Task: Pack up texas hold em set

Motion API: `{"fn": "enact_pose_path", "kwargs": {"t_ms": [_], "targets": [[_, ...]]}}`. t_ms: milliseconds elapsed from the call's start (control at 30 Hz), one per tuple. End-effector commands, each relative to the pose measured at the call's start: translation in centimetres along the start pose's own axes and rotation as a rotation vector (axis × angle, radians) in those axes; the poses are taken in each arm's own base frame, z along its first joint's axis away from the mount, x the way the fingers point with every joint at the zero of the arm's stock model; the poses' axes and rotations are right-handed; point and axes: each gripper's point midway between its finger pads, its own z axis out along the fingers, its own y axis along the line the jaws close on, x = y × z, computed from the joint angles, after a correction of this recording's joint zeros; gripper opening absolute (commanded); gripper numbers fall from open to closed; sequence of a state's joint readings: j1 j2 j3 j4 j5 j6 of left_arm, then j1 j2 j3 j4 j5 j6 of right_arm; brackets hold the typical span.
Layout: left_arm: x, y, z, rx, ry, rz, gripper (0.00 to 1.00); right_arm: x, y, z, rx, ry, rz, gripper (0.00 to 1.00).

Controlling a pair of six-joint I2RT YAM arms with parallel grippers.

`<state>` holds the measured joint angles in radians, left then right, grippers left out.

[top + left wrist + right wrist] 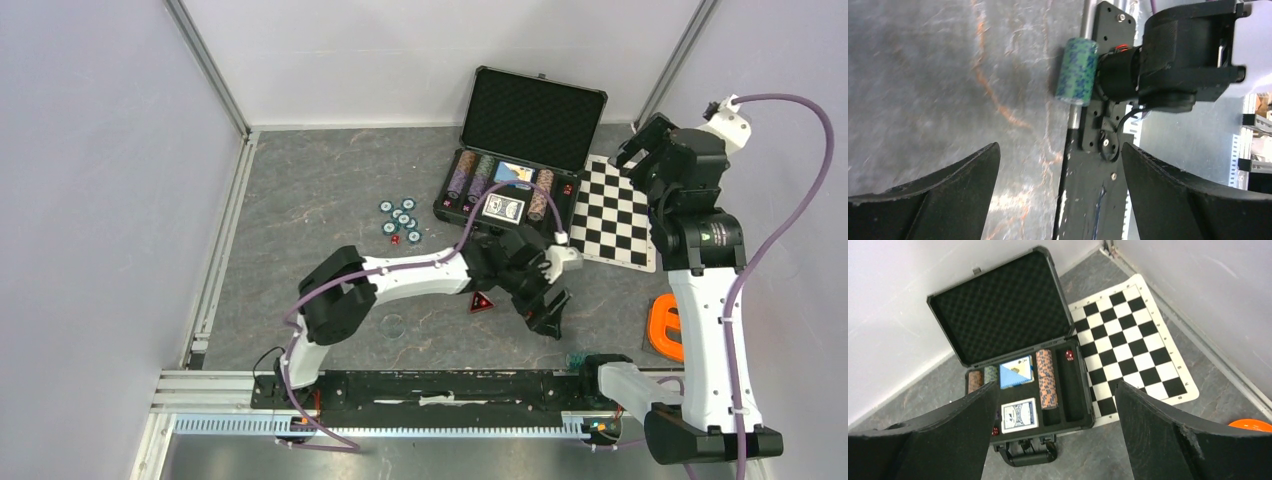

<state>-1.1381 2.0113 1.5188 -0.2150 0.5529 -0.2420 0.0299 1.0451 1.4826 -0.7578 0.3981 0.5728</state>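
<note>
The open black case (470,214) stands at the back with chip stacks (462,174), a card deck (503,208) and a red die (567,189) in its slots. Several loose teal chips (400,218) and a red die (394,239) lie left of it. A green-blue chip stack (1077,71) lies on its side against the front rail by the right arm's base; it also shows in the top view (577,360). My left gripper (548,310) is open and empty, short of that stack (1060,170). My right gripper (640,150) is open and empty, high above the table.
A chessboard mat (612,210) lies right of the case. A red triangular piece (481,302) and a clear disc (393,325) lie on the table near the left arm. An orange object (664,327) sits at the right. The black front rail (1108,190) borders the table.
</note>
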Motion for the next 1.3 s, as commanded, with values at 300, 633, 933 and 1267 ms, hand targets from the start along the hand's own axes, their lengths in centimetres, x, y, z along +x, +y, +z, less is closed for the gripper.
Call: {"fn": "enact_pose_path", "kwargs": {"t_ms": [300,633,933,1267], "targets": [[2.9,-1.8,6.7,0.113,0.120,0.111,0.88,3.3,0.4,-0.8,-0.068,0.091,0.082,0.93],[1.2,-2.3,8.1,0.148,-0.011,0.166,0.91,1.7,-0.6,-2.0,-0.028,0.028,0.122,0.94],[0.9,-2.8,9.6,0.140,-0.033,0.232,0.91,2.2,-0.9,-2.2,-0.026,0.035,0.136,0.94],[4.1,-2.6,10.9,0.115,0.045,0.420,0.86,3.8,-1.1,-1.8,-0.021,0.071,0.158,0.94]]}}
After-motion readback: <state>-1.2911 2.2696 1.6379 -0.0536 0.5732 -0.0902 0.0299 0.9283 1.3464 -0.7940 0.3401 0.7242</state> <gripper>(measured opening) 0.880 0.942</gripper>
